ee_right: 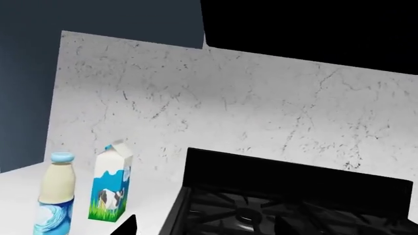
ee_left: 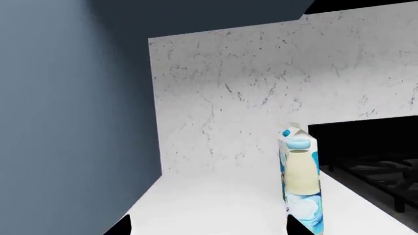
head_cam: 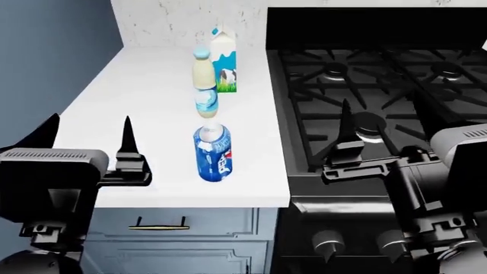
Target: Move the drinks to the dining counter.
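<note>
Three drinks stand in a row near the right edge of a white countertop (head_cam: 122, 97). The blue soda can (head_cam: 213, 153) is nearest, the cream bottle (head_cam: 204, 85) with a light-blue cap is behind it, and the milk carton (head_cam: 224, 63) with a cow picture is farthest. My left gripper (head_cam: 90, 137) is open and empty over the counter, left of the can. My right gripper (head_cam: 384, 123) is open and empty over the stove. In the left wrist view the bottle (ee_left: 302, 181) covers most of the carton (ee_left: 292, 132), beyond the open left gripper (ee_left: 207, 230). The right wrist view shows the bottle (ee_right: 57, 196) and carton (ee_right: 112, 183) past the right gripper (ee_right: 205, 229). The dining counter is out of view.
A black gas stove (head_cam: 380, 74) with raised grates adjoins the countertop on the right. A speckled white backsplash (ee_right: 228, 112) stands behind both. A blue-grey wall (ee_left: 65, 122) bounds the counter's left side. Light-blue cabinets with a brass handle (head_cam: 158, 226) sit below the front edge.
</note>
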`<state>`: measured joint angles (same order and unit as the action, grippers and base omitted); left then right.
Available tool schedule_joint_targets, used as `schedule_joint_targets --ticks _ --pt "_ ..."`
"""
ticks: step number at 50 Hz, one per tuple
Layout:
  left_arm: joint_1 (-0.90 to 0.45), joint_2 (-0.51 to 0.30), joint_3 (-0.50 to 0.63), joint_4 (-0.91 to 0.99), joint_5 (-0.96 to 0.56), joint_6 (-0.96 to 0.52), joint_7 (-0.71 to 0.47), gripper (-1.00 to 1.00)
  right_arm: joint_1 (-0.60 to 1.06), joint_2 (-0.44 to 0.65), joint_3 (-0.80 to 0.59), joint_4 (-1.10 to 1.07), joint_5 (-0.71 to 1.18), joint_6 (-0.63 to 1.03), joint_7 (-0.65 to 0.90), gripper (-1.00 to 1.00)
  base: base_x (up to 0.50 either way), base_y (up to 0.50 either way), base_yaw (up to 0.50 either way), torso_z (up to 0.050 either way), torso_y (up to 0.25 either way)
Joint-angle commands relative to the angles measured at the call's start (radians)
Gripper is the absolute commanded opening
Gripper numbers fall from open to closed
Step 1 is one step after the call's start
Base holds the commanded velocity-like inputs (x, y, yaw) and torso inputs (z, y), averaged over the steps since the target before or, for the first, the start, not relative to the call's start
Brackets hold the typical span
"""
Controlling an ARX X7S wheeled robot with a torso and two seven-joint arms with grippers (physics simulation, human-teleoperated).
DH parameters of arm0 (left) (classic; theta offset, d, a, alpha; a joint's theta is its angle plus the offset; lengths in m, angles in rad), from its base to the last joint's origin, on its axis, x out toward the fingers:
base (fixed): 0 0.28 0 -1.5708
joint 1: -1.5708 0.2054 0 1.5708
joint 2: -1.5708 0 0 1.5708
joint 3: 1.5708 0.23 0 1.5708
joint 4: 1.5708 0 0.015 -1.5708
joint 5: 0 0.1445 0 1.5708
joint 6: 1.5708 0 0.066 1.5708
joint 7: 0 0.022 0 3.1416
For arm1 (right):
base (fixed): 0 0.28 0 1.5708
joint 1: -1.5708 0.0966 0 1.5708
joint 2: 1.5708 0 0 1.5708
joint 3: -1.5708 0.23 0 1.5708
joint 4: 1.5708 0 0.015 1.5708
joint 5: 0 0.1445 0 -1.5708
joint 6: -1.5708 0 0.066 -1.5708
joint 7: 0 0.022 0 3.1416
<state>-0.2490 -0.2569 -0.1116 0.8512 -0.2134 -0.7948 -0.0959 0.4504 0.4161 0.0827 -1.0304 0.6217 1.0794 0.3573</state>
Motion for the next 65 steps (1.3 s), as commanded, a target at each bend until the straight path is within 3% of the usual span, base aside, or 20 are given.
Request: schedule_joint_targets --ticks 1,2,4,6,9,10,19,26,37,45,50,65 --pt "-0.166 -0.028 -0.076 0.177 -0.17 -0.408 0.034 1.0 0.106 0.123 0.16 -0.007 0.459 0.092 0.283 1.0 0.0 0.0 0.0 0.0 0.0" --pt "-0.198 -0.026 -0.1 0.193 -0.213 -0.462 0.033 1.0 0.12 0.131 0.171 -0.007 0.498 0.101 0.304 1.0 0.0 0.0 0.0 0.0 0.0" --pt "-0.329 -0.055 -0.172 0.195 -0.45 -0.609 -0.084 1.0 0.189 0.142 0.194 0.026 0.611 0.145 0.386 1.0 0.0 0.0 0.0 0.0 0.0" --pt "-0.47 -0.017 -0.283 0.182 -0.638 -0.774 -0.166 1.0 0.296 0.157 0.171 0.062 0.735 0.191 0.481 1.0 0.0 0.0 0.0 0.0 0.0" --pt "-0.644 -0.109 -0.274 0.02 -1.081 -0.773 -0.565 1.0 0.475 0.183 0.119 0.145 0.934 0.203 0.634 1.0 0.0 0.0 0.0 0.0 0.0" --pt "-0.694 -0.12 -0.248 -0.017 -1.139 -0.77 -0.619 1.0 0.519 0.181 0.112 0.164 0.969 0.19 0.648 1.0 0.0 0.0 0.0 0.0 0.0" --pt "-0.857 -0.144 -0.055 -0.15 -1.034 -0.719 -0.6 1.0 0.781 0.209 -0.013 0.345 1.157 0.16 0.836 1.0 0.0 0.0 0.0 0.0 0.0" --pt "-0.906 -0.142 -0.018 -0.17 -1.039 -0.705 -0.623 1.0 0.965 0.214 -0.123 0.45 1.215 0.18 0.908 1.0 0.0 0.0 0.0 0.0 0.0" --pt "-0.812 -0.19 0.052 -0.159 -0.927 -0.592 -0.54 1.0 0.909 0.225 -0.097 0.421 1.176 0.169 0.879 1.0 0.3 -0.02 0.0 0.0 0.0" --pt "-0.803 -0.197 0.038 -0.149 -0.953 -0.593 -0.557 1.0 0.893 0.249 -0.096 0.411 1.202 0.161 0.892 1.0 0.5 -0.05 0.0 0.0 0.0" --pt "-0.816 -0.195 -0.015 -0.143 -1.056 -0.632 -0.604 1.0 0.906 0.26 -0.12 0.406 1.245 0.155 0.922 1.0 0.5 -0.05 0.0 0.0 0.003" --pt "-0.785 -0.228 -0.022 -0.12 -1.071 -0.605 -0.609 1.0 0.908 0.306 -0.183 0.398 1.249 0.184 0.973 1.0 0.01 0.08 0.0 0.0 0.0"
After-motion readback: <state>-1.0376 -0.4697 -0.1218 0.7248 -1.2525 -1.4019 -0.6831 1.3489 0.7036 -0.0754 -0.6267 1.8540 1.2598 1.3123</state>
